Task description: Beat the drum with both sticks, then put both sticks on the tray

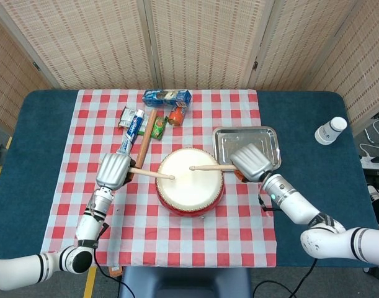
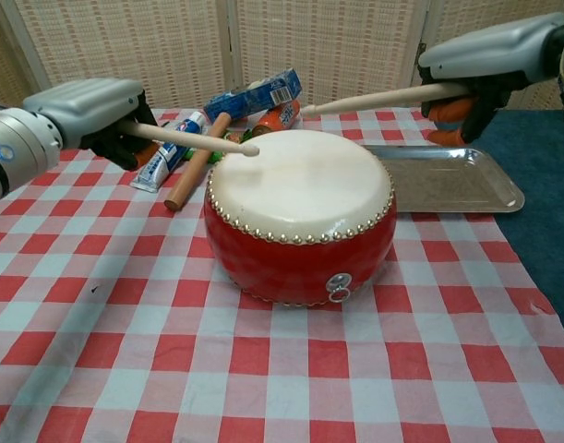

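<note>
Two wooden sticks are held over a red drum [image 2: 300,217] with a pale skin, one in each robot hand. The left hand [image 1: 113,171] has its fingers wrapped around the butt of the left stick [image 2: 185,139], whose tip hangs just above the skin's left part, apparently poised for a stroke. The right hand [image 2: 485,57] clasps the right stick [image 2: 374,99] the same way, lifted higher so the tip points across the drum. A steel tray [image 1: 271,138] lies just beyond and beneath the right hand, with nothing in it, so drumming seems unfinished. Past the left hand lie a toothpaste tube [image 1: 131,126] and a rolling pin [image 1: 145,139].
</note>
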### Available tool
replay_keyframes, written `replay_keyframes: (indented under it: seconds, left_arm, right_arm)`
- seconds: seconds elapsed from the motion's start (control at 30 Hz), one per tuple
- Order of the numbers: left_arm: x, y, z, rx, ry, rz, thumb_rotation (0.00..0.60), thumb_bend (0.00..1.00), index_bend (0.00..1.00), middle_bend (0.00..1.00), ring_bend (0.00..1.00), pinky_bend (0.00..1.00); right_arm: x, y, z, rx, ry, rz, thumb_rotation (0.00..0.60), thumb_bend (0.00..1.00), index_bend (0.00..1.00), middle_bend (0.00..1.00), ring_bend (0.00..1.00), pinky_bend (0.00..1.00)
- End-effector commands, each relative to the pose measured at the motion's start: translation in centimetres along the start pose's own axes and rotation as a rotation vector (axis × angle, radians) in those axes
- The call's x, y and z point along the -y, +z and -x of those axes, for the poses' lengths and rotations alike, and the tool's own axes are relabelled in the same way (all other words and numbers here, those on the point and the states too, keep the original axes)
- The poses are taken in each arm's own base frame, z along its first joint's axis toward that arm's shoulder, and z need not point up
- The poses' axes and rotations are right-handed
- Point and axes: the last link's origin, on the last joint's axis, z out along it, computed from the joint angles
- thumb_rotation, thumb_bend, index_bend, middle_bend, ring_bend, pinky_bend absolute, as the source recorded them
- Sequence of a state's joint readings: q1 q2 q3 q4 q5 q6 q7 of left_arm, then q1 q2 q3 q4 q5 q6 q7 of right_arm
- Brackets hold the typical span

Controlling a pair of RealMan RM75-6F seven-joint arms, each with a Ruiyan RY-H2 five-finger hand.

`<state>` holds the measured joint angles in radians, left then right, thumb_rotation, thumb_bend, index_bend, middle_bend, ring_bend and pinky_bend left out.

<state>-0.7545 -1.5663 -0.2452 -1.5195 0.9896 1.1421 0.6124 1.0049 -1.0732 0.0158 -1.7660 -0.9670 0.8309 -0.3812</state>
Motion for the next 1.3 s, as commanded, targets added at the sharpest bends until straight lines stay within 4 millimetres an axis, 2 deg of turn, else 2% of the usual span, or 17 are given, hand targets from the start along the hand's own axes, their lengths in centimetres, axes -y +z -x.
replay_keyframes:
  seconds: [0.03, 0.13, 0.27, 0.37, 0.43, 0.57, 0.67, 0.73, 0.9, 1.0, 1.1, 1.17, 1.3]
  left_arm:
    - [-0.3, 0.3, 2.2, 0.050, 0.106, -0.006, 0.600, 0.83, 1.00, 1.00, 1.00, 1.00]
    - [0.0, 0.4, 1.1, 0.005, 0.039, -0.035, 0.600, 0.83, 1.00, 1.00, 1.00, 1.00]
    - [0.8, -0.1, -1.8, -0.082, -0.050, -0.038, 0.600, 0.83, 1.00, 1.00, 1.00, 1.00]
    - [0.9, -0.3, -2.4, -0.083, -0.064, -0.025, 0.600, 0.83, 1.00, 1.00, 1.00, 1.00]
    - [0.7, -0.3, -1.9, -0.066, -0.054, -0.017, 0.600, 0.83, 1.00, 1.00, 1.00, 1.00]
    - [-0.5, -0.1, 0.9, 0.017, -0.005, 0.008, 0.600, 0.83, 1.00, 1.00, 1.00, 1.00]
    - [-1.0, -0.1, 2.7, 0.058, 0.060, 0.016, 0.600, 0.83, 1.00, 1.00, 1.00, 1.00]
    - [-1.0, 0.0, 2.7, 0.045, 0.060, 0.005, 0.600, 0.83, 1.00, 1.00, 1.00, 1.00]
    - [0.0, -0.3, -1.0, -0.074, -0.032, -0.014, 0.600, 0.83, 1.00, 1.00, 1.00, 1.00]
    - [0.5, -0.7, -2.8, -0.107, -0.066, -0.011, 0.600, 0.83, 1.00, 1.00, 1.00, 1.00]
    - [0.8, -0.9, -3.0, -0.094, -0.068, -0.008, 0.600, 0.83, 1.00, 1.00, 1.00, 1.00]
    - [1.1, -1.0, -2.5, -0.080, -0.069, -0.016, 0.600, 0.83, 1.00, 1.00, 1.00, 1.00]
    - [2.1, -1.2, -1.7, -0.062, -0.098, -0.039, 0.600, 0.83, 1.00, 1.00, 1.00, 1.00]
  right_arm:
    - [-0.3, -0.4, -0.2, -0.001, 0.008, 0.003, 0.600, 0.42, 1.00, 1.00, 1.00, 1.00]
    - [-0.5, -0.1, 1.4, 0.065, -0.008, 0.007, 0.600, 0.42, 1.00, 1.00, 1.00, 1.00]
    - [-0.6, 0.8, 3.9, 0.163, -0.064, 0.007, 0.600, 0.42, 1.00, 1.00, 1.00, 1.00]
    - [-0.3, 1.1, 3.5, 0.135, -0.062, 0.013, 0.600, 0.42, 1.00, 1.00, 1.00, 1.00]
    - [-0.1, 0.9, 2.4, 0.080, -0.027, 0.016, 0.600, 0.42, 1.00, 1.00, 1.00, 1.00]
    - [0.0, -0.1, -0.5, -0.038, 0.038, 0.002, 0.600, 0.42, 1.00, 1.00, 1.00, 1.00]
    - [-0.1, -0.5, -1.1, -0.053, 0.053, -0.008, 0.600, 0.42, 1.00, 1.00, 1.00, 1.00]
    - [-0.2, -0.4, -0.5, -0.027, 0.042, -0.009, 0.600, 0.42, 1.00, 1.00, 1.00, 1.00]
    - [-0.5, 0.8, 3.4, 0.119, -0.050, -0.008, 0.600, 0.42, 1.00, 1.00, 1.00, 1.00]
    - [-0.3, 1.3, 4.5, 0.150, -0.075, -0.007, 0.600, 0.42, 1.00, 1.00, 1.00, 1.00]
    - [-0.1, 1.2, 3.5, 0.077, -0.042, -0.004, 0.600, 0.42, 1.00, 1.00, 1.00, 1.00]
    - [-0.4, 0.9, 1.9, 0.000, 0.003, 0.000, 0.600, 0.42, 1.00, 1.00, 1.00, 1.00]
    - [-2.2, -0.3, 0.0, -0.086, 0.059, 0.033, 0.600, 0.42, 1.00, 1.00, 1.00, 1.00]
